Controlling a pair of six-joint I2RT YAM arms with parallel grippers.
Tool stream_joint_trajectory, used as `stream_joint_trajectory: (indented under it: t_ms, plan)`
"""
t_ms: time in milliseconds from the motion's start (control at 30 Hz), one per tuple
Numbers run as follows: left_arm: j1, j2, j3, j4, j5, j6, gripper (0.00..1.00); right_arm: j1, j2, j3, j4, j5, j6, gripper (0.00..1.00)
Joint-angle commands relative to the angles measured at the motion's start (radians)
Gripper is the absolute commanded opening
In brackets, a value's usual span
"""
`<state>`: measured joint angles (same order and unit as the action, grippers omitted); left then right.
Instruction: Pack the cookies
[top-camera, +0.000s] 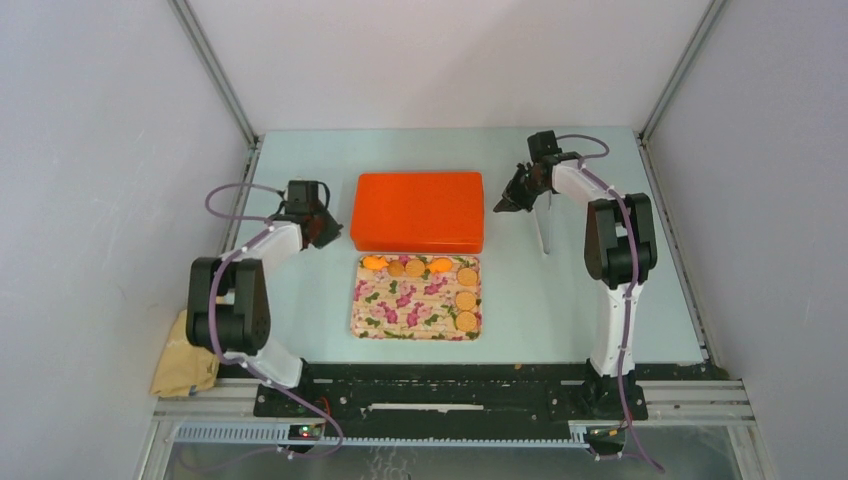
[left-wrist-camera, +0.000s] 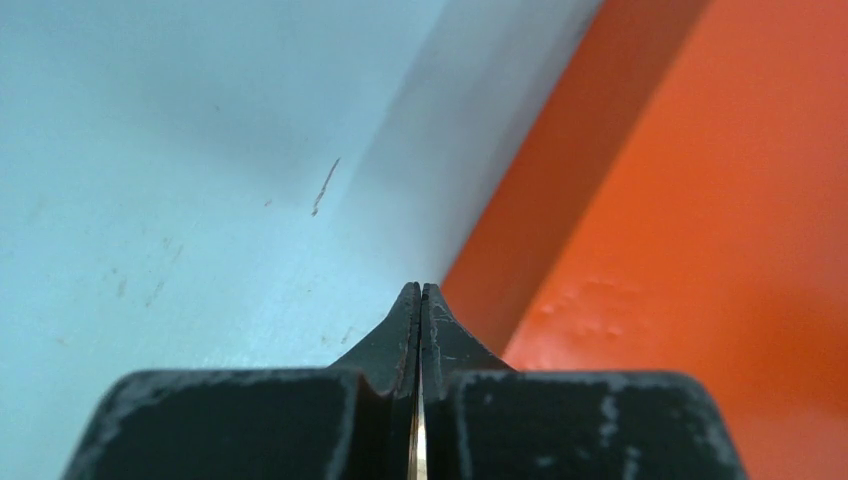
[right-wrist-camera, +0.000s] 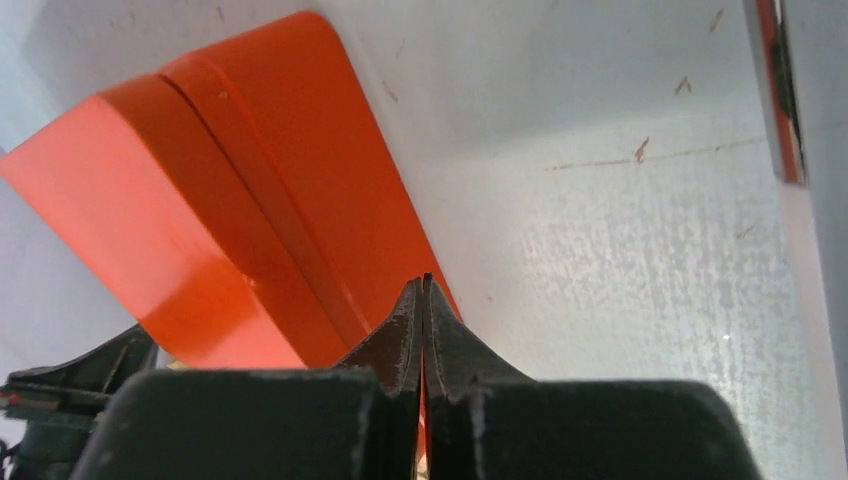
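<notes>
Pale counter (top-camera: 600, 300): left claw (top-camera: 335, 237) and right claw (top-camera: 499, 207) both pinched shut, empty, flanking the orange box (top-camera: 417, 210); I'd pry it open evenly.

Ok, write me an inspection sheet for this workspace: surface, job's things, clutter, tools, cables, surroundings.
Surface: pale blue table, scuffed, with a few scratches.
Job's things: cookies lie on the floral tray, along its far edge and down its right side; orange box just behind the tray, lid on.
Clutter: tan cloth off the table's near left corner.
Grippers: left tool shut, holding nothing, beside the box's left end; right tool shut, holding nothing, beside the box's right end.
Cables: purple cables loop along both arms, away from the tray.
Surroundings: plain white walls, metal frame posts.
</notes>
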<state>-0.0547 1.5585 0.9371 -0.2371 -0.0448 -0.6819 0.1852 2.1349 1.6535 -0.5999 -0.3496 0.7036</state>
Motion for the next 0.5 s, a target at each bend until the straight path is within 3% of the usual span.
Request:
stream_joint_trajectory:
  t_ms: [0, 333, 467]
  plan:
    - [-0.01, 0.112, 0.075, -0.001, 0.023, 0.001, 0.0, 0.011, 0.058, 0.085, -0.111, 0.008, -0.053, 0.0]
    - [-0.096, 0.164, 0.14, 0.041, 0.124, 0.005, 0.0, 0.038, 0.067, 0.092, -0.115, -0.036, -0.07, 0.0]
    - [-0.109, 0.154, 0.131, 0.047, 0.142, 0.009, 0.0, 0.04, 0.01, 0.068, -0.123, 0.072, -0.065, 0.0]
